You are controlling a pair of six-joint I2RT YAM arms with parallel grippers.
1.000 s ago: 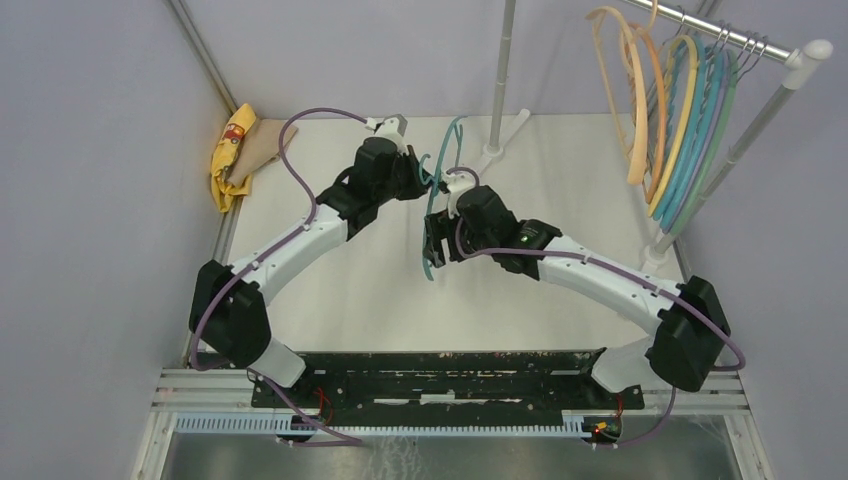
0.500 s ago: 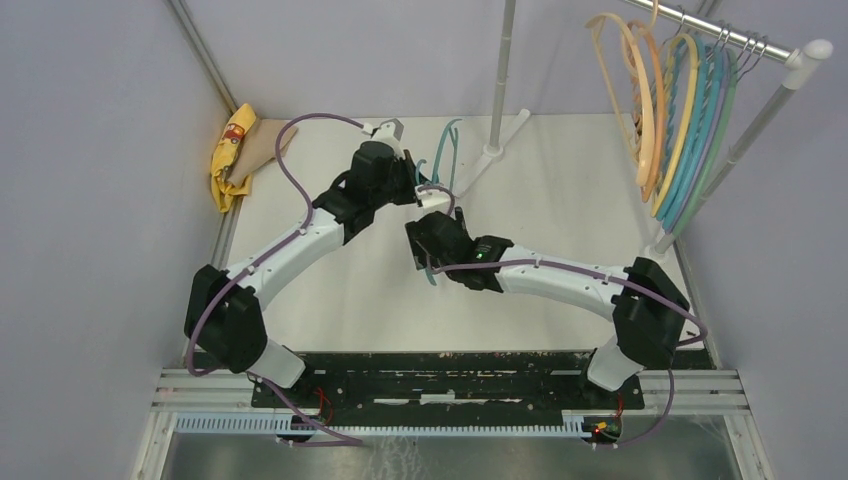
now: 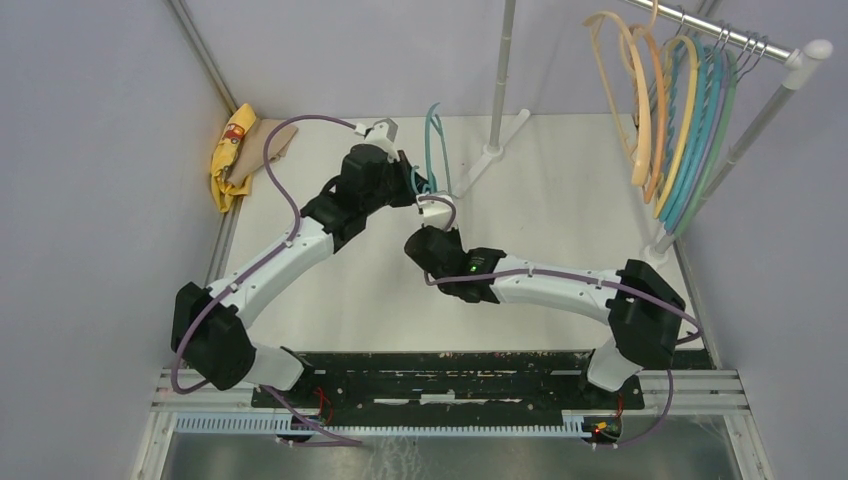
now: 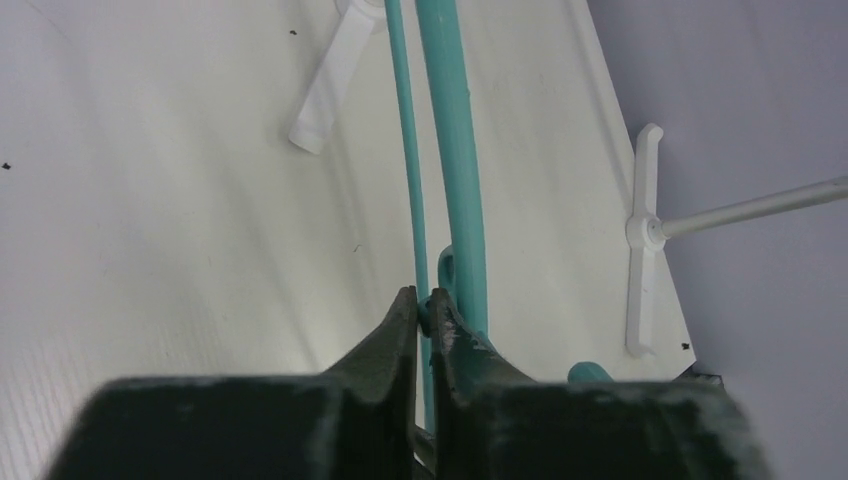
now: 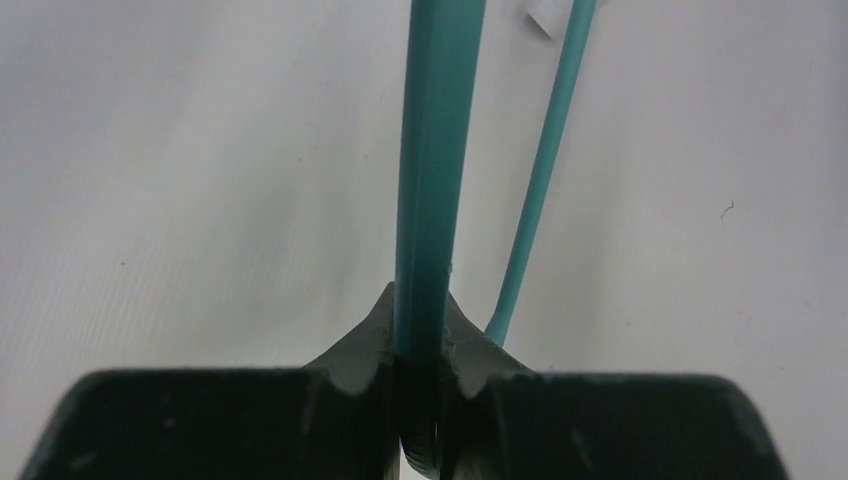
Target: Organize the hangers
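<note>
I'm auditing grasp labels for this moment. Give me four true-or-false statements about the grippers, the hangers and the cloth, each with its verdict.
1. The left gripper is shut on the teal curved plastic hanger. True.
2. The right gripper is open and empty. False: it is shut on the same teal hanger.
3. The yellow-and-tan cloth lies under that hanger. False: it sits at the far left, apart from it.
4. Several coloured plastic hangers hang on the rack rail at right. True.
</note>
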